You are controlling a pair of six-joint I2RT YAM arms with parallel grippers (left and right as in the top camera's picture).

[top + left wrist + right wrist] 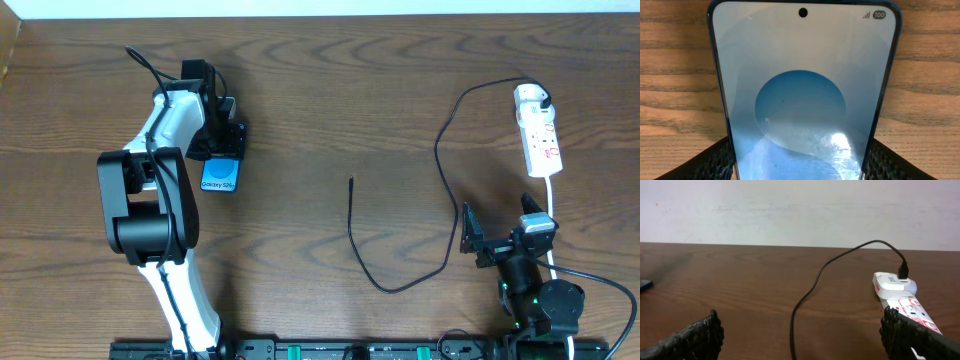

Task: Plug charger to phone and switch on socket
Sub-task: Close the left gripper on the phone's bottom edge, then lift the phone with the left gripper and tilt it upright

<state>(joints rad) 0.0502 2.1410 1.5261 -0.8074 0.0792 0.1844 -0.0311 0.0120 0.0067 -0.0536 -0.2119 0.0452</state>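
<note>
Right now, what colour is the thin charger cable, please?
Black, the long thin cable; clearest overhead.

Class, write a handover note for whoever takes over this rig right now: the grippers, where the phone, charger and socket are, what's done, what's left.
Left gripper: closed on the phone by its side edges, on the left of the table.
Right gripper: open, empty, near the socket on the right.
Charger: one end in the socket's adapter; free tip lies mid-table, apart from the phone.
Done: phone gripped. Left: plug tip into phone, switch socket on; switch state unreadable.
</note>
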